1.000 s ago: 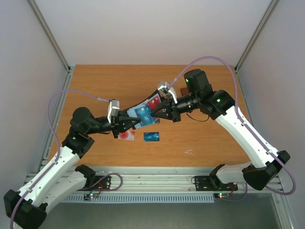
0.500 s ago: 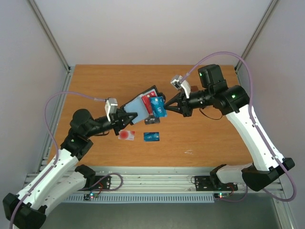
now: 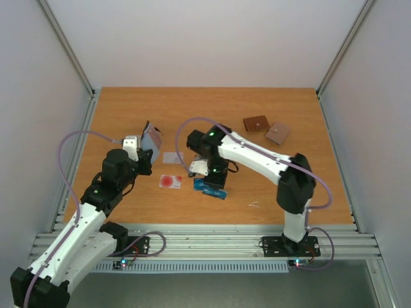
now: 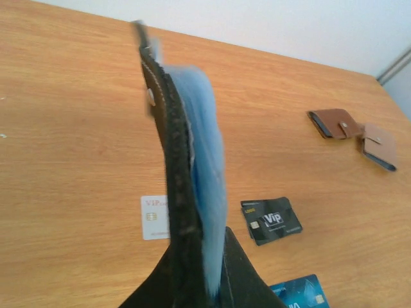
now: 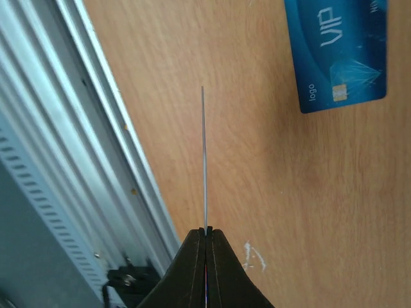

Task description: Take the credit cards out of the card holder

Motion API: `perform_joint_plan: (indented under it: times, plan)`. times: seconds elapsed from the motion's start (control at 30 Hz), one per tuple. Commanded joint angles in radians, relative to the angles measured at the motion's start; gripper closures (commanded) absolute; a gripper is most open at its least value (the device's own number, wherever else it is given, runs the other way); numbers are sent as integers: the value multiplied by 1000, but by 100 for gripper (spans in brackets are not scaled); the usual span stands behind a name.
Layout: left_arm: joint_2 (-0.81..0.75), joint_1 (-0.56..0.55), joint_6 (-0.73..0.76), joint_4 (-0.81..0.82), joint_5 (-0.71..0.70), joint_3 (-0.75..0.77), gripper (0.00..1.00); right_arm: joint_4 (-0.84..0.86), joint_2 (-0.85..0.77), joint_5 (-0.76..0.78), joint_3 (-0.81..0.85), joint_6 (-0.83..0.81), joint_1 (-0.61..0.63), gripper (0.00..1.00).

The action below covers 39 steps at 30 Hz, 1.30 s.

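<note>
Credit cards are mostly out already: the pale grey card (image 4: 153, 217), the black card (image 4: 271, 220), the white card with the red circle (image 3: 170, 181) and the blue card (image 5: 340, 51) lie flat and face up on the table (image 3: 261, 206), near one another but apart. We hold the card holder (image 4: 180, 160) in the left gripper (image 4: 192, 276), whose jaws are clamped on its lower edge. It stands upright, lifted clear of the wood at the left of the spread, its blue lining turned toward the other arm. We judge that this pose offers the slots for a pull from the side. Seen edge-on and blurred, the holder does not show us whether any slot is filled. The right gripper (image 5: 205, 234) is pinched tight on a thin card (image 5: 204, 160), which sticks straight out from the tips, edge toward the wrist camera, so we cannot read its face. That arm is folded low over the table just beside the blue card, and we take it that this card is to be laid down with the rest. The brown wallet (image 3: 256, 123) and the tan wallet (image 3: 278, 133) sit together at the far right, well apart from our work.
</note>
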Motion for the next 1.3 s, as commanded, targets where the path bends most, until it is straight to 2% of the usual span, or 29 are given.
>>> perform_joint_plan:
  times: [0.0, 0.13, 0.4, 0.53, 0.97, 1.13, 1.27]
  plan:
    - [-34, 26, -15, 11, -59, -5, 100, -46, 92, 112, 64, -69, 42, 99]
    - [-43, 38, -27, 26, -33, -23, 100, 28, 186, 102, 91, -113, 69, 99]
    - [-58, 42, -15, 18, -52, -30, 100, 53, 341, 151, 160, -186, 70, 99]
    - [-64, 45, -23, 22, -39, -38, 100, 57, 376, 147, 191, -189, 69, 99]
    - [-55, 48, -24, 46, -24, -38, 100, 98, 429, 286, 249, -207, 59, 99]
    - [-49, 49, -22, 46, -24, -38, 100, 131, 430, 342, 251, -198, 56, 96]
    - [-43, 48, -22, 50, -24, -37, 100, 185, 428, 444, 254, -183, 56, 86]
